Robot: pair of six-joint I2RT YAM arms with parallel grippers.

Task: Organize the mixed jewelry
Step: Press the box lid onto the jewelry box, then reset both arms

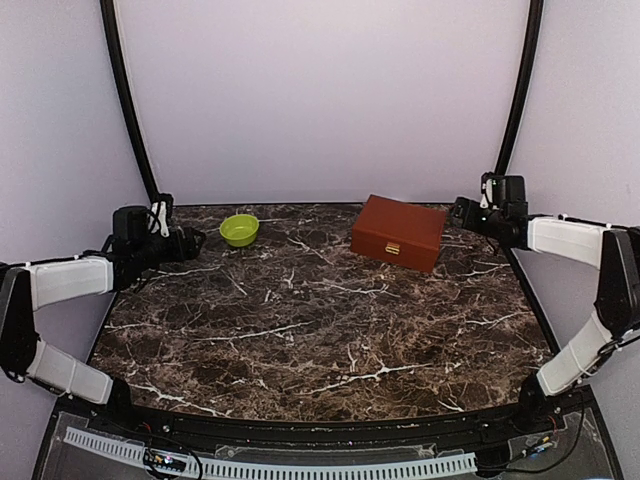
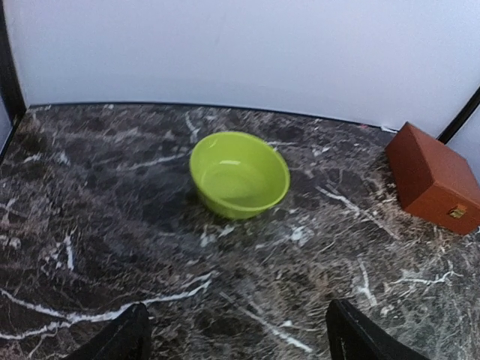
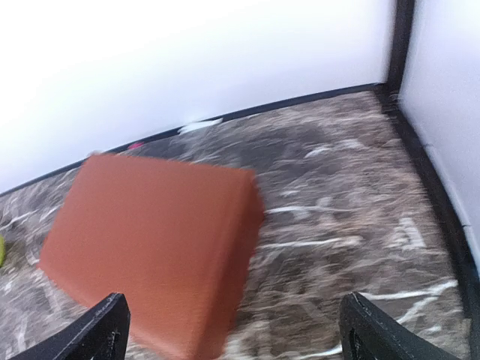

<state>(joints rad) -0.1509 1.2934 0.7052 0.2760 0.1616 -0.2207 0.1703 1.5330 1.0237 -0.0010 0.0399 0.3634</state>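
Note:
No mixed jewelry shows in any view. A lime-green bowl (image 1: 239, 229) stands at the back left of the marble table (image 1: 300, 340), and its inside (image 2: 238, 182) looks bare. A closed red-brown box (image 1: 398, 232) with a small gold clasp (image 1: 393, 248) sits at the back right. My left gripper (image 1: 190, 240) hovers left of the bowl, open, with only tabletop between its fingers (image 2: 120, 341). My right gripper (image 1: 462, 212) hangs just right of the box, open; in the right wrist view the box (image 3: 150, 240) lies ahead and to the left, blurred.
Pale walls close the back and both sides. Black curved posts (image 1: 128, 100) (image 1: 520, 90) rise at the back corners. A raised dark rim (image 3: 442, 217) runs along the table's right edge. A white perforated strip (image 1: 270, 465) lies along the near edge.

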